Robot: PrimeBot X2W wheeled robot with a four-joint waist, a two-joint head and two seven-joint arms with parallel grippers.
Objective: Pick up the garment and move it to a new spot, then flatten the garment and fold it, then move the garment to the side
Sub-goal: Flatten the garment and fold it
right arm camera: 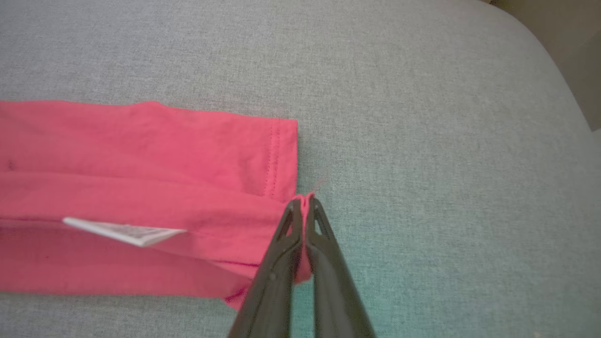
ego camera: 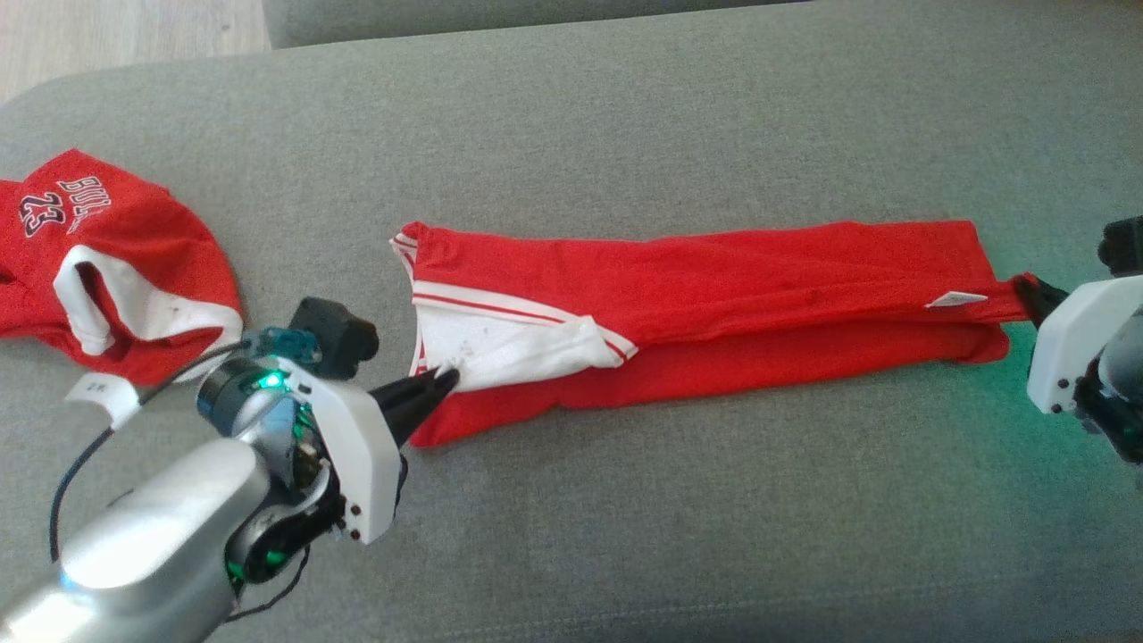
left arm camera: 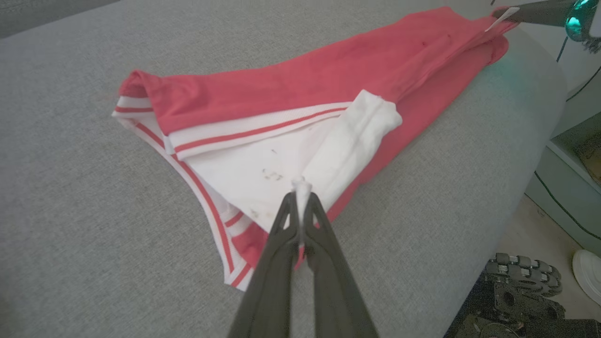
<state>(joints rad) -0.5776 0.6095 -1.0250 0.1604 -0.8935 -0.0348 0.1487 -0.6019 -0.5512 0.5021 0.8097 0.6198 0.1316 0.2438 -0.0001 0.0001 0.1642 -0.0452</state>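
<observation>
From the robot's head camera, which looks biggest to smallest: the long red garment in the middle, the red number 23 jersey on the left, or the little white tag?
1. long red garment
2. red jersey, though the picture's left edge cuts it off, so its full size is unsure
3. white tag, by far the smallest

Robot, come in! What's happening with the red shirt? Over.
Left gripper shut on red garment, white end. Right gripper shut on its hem corner. Garment lies long on grey cushion. Other jersey apart, far left, not blocking.
</observation>
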